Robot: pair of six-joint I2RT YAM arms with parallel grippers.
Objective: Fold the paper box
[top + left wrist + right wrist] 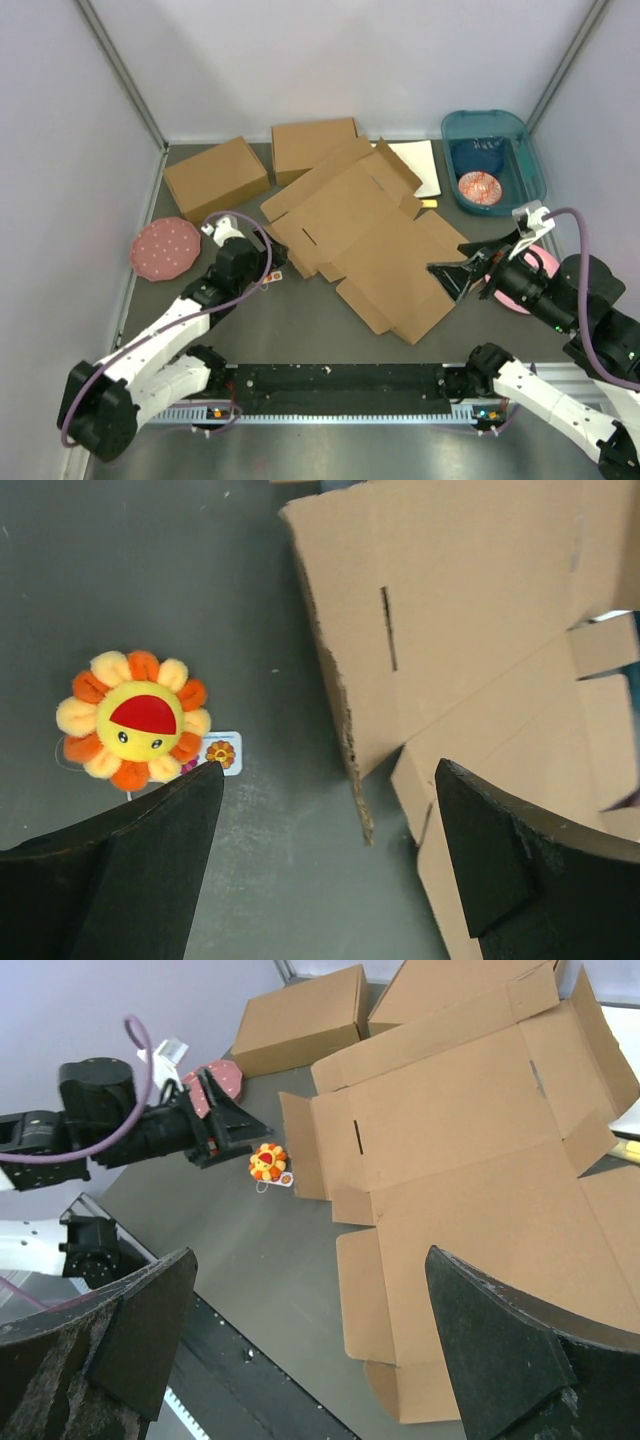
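The paper box [370, 240] lies as a flat brown die-cut sheet with flaps and slots in the middle of the table, also seen in the left wrist view [470, 610] and the right wrist view [470, 1160]. My left gripper [272, 262] is open just off the sheet's left edge. Nothing is between its fingers [330, 775], only bare table and the sheet's ragged edge. My right gripper [452, 280] hovers open over the sheet's near right corner, holding nothing [310, 1260].
A small orange-and-yellow flower toy [133, 720] lies by the left gripper. Two ready-made boxes [215, 178] [313, 148] and a white sheet [415, 165] sit at the back. A teal bin [493, 160] stands back right, and a pink plate [165, 248] lies at the left.
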